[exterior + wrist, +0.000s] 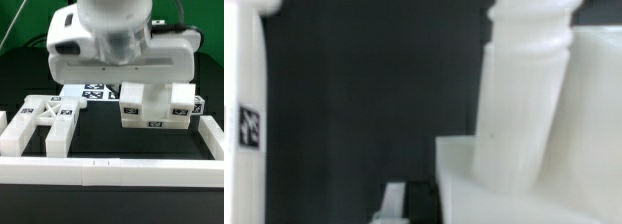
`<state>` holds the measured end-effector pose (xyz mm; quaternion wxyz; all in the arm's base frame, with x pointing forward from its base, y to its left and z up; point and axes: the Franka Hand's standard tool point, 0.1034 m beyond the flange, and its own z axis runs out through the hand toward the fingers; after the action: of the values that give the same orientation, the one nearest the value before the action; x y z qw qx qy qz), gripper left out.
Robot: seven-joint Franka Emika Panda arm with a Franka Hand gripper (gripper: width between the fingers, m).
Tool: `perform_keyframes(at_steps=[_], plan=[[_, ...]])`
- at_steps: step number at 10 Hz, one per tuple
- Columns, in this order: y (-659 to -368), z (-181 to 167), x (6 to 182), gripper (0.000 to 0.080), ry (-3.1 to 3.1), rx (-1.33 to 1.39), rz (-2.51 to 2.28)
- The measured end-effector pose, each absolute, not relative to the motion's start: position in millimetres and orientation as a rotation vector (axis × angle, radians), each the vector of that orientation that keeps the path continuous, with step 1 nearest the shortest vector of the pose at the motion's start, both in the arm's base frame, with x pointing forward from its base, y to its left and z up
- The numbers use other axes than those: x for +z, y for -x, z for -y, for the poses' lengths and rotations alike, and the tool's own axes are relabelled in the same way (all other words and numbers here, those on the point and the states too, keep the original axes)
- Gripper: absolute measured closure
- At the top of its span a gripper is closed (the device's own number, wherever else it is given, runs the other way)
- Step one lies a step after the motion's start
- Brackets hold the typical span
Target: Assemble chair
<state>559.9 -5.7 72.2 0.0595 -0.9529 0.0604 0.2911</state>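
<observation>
With the gripper (393,205) closed on it, the upright post (526,90) could be knocked askew on the seat (464,192) by any sideways brush.

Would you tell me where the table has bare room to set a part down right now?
Bare black table lies between the cross-braced frame and the seat block, reaching to the near border rail. It is crowded around the seat block, where the arm hangs close above, and behind by the marker board.

Gripper (121,86) pointing down at a slant, low in the scene.
The wrist stands tilted above it; the fingers are pressed nearly together.
</observation>
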Motion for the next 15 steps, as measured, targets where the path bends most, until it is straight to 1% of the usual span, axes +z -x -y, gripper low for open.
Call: perform_keyframes(at_steps=[2, 3, 4, 5, 6, 7, 9, 10, 11, 12, 13, 14, 15], plan=[[-548, 11, 75.2, 0.0767, 2.801, 1.118, -0.147], [-552, 12, 73.0, 0.0767, 2.778, 1.177, -0.145], [-545, 14, 73.2, 0.0767, 2.731, 1.283, -0.148], [-542, 17, 67.9, 0.0767, 2.694, 1.365, -0.161], [-531, 19, 67.1, 0.0767, 2.608, 1.543, -0.196], [-535, 20, 57.0, 0.0767, 2.607, 1.571, -0.187], [-510, 12, 61.6, 0.0767, 2.537, 1.667, -0.181], [-505, 13, 60.5, 0.0767, 2.526, 1.681, -0.198], [-507, 16, 55.8, 0.0767, 2.529, 1.679, -0.205], [-507, 17, 54.4, 0.0593, 2.530, 1.677, -0.207], [-507, 18, 53.9, 0.0456, 2.531, 1.676, -0.213], [-507, 19, 53.2, 0.0456, 2.530, 1.677, -0.216], [-507, 21, 51.2, 0.0274, 2.528, 1.676, -0.221]])
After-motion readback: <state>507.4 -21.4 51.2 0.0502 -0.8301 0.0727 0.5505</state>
